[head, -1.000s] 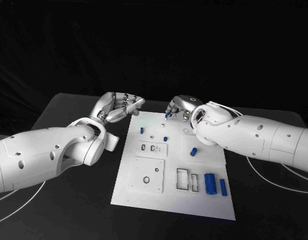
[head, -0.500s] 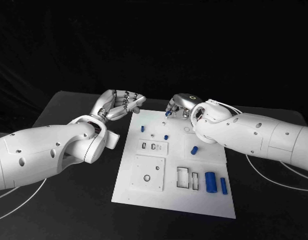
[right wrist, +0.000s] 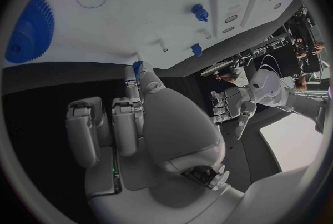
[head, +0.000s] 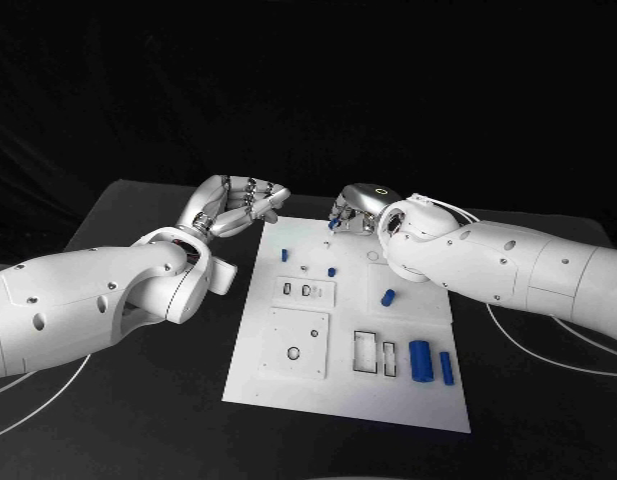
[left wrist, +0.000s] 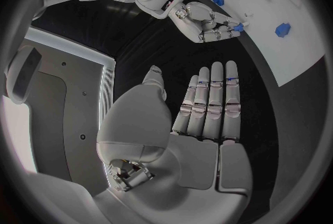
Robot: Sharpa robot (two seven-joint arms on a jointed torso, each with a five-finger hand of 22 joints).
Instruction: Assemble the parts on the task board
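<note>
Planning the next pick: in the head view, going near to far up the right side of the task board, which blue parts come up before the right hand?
Large blue cylinder → small blue part → small blue peg → right hand, pinching a small blue piece at the far edge of the task board.

The right hand [head: 354,212] covers most of the small blue part [left wrist: 238,28] at its fingertips; its shape cannot be told.
</note>
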